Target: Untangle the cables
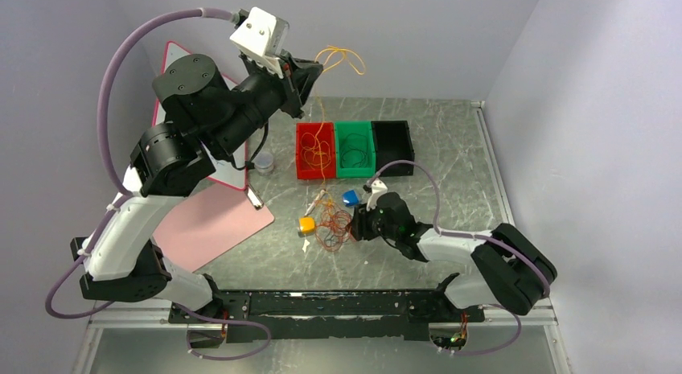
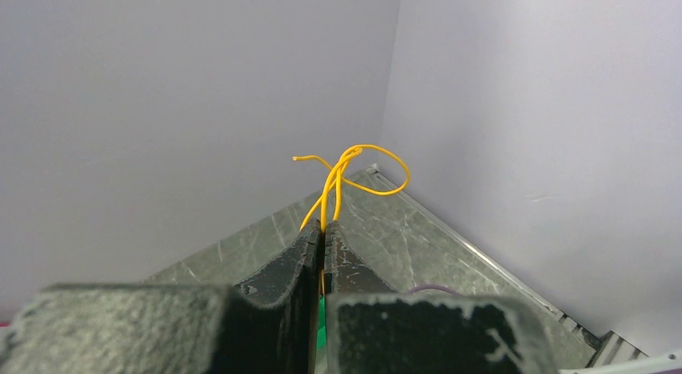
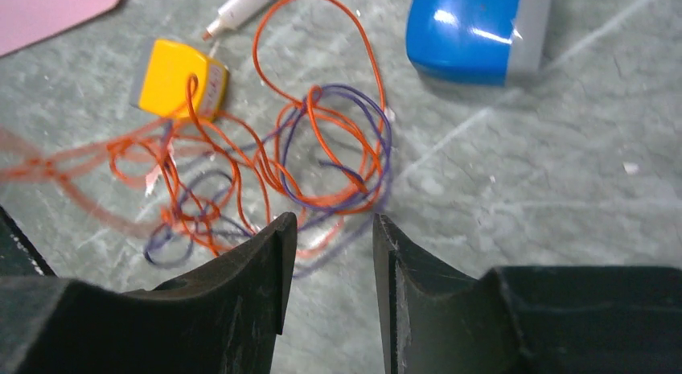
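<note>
Left gripper (image 2: 323, 228): clenched on the yellow cable (image 2: 354, 169), raised high near the back wall, with loose loops poking past its tips.
Yellow cable path: one strand drops from your grip across the red bin (image 1: 315, 151) towards the tangle (image 3: 265, 169) on the table (image 3: 523, 189).
Right gripper (image 3: 334, 221): low over the table, jaws parted and empty, tips just beside the tangle's near edge.
Tangle: red-orange and purple strands interlooped, one loop lying beside the yellow block (image 3: 181, 78), with the blue block (image 3: 474, 28) nearby.
Risk, lifting: if you pull higher before pinning the heap, it will likely rise whole and drag the yellow block.
Risk, pinching: closing here may catch several strands together, tightening knots.
Risk, slip: such thin wire may slide out of your clamped left jaws.
</note>
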Controlling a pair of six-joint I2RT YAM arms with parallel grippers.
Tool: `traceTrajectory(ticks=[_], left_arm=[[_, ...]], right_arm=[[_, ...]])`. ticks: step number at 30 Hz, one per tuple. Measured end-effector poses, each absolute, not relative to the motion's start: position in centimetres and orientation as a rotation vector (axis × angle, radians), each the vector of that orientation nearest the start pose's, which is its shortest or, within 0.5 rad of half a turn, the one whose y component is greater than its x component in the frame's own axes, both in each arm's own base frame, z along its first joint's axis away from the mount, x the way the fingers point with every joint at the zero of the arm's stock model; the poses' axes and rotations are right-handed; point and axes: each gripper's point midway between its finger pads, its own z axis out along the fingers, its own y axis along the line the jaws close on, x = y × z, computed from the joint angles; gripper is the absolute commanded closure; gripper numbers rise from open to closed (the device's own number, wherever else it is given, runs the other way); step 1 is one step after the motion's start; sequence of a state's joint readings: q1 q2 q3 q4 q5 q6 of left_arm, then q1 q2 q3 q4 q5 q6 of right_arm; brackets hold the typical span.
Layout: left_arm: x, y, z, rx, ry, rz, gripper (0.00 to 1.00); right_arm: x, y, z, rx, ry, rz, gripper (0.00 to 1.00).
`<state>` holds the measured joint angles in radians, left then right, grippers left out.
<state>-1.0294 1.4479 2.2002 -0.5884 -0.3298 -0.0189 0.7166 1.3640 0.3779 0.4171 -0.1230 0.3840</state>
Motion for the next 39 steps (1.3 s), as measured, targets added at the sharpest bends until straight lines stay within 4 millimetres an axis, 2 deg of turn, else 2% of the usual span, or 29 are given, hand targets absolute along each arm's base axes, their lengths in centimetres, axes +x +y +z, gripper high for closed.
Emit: traceTrajectory(ticks=[4, 6, 9, 14, 16, 19, 23, 30, 32, 33, 39], left_arm=[[24.0, -28.5, 58.8, 0.442, 1.364, -0.614, 0.93], [24.0, -28.5, 58.9, 0.442, 1.358, -0.612, 0.93], [24.0, -28.5, 59.0, 0.444, 1.354, -0.608, 0.93], [24.0, -28.5, 59.1, 0.443, 1.350, -0.609, 0.93], [24.0, -28.5, 59.1, 0.443, 1.350, -0.609, 0.93], [24.0, -28.5, 59.1, 0.444, 1.349, -0.608, 0.93], [24.0, -28.5, 59.1, 0.443, 1.350, -0.607, 0.93], [24.1, -28.5, 59.1, 0.443, 1.350, -0.607, 0.93], [24.1, -28.5, 59.1, 0.443, 1.349, -0.607, 0.93], [24.1, -28.5, 59.1, 0.443, 1.349, -0.607, 0.93], [24.1, -28.5, 59.2, 0.438, 1.346, -0.607, 0.93]], right_arm=[[22.4, 23.5, 3.4, -0.423, 2.202, 0.709, 0.57], [22.5, 23.1, 4.0, -0.408, 2.185, 0.694, 0.55], [22.7, 22.9, 5.6, -0.389, 2.137, 0.697, 0.48], [22.8, 23.3, 10.4, -0.391, 1.969, 0.767, 0.34], [22.9, 23.6, 12.2, -0.408, 1.896, 0.794, 0.23], [22.7, 24.4, 14.1, -0.469, 1.807, 0.837, 0.14], [22.6, 26.0, 14.2, -0.556, 1.767, 0.888, 0.10], [22.7, 29.2, 12.2, -0.655, 1.767, 0.965, 0.09], [22.9, 30.3, 11.8, -0.671, 1.762, 0.987, 0.13], [23.0, 30.8, 11.7, -0.678, 1.758, 0.997, 0.19], [23.6, 33.0, 10.4, -0.670, 1.758, 1.046, 0.69]])
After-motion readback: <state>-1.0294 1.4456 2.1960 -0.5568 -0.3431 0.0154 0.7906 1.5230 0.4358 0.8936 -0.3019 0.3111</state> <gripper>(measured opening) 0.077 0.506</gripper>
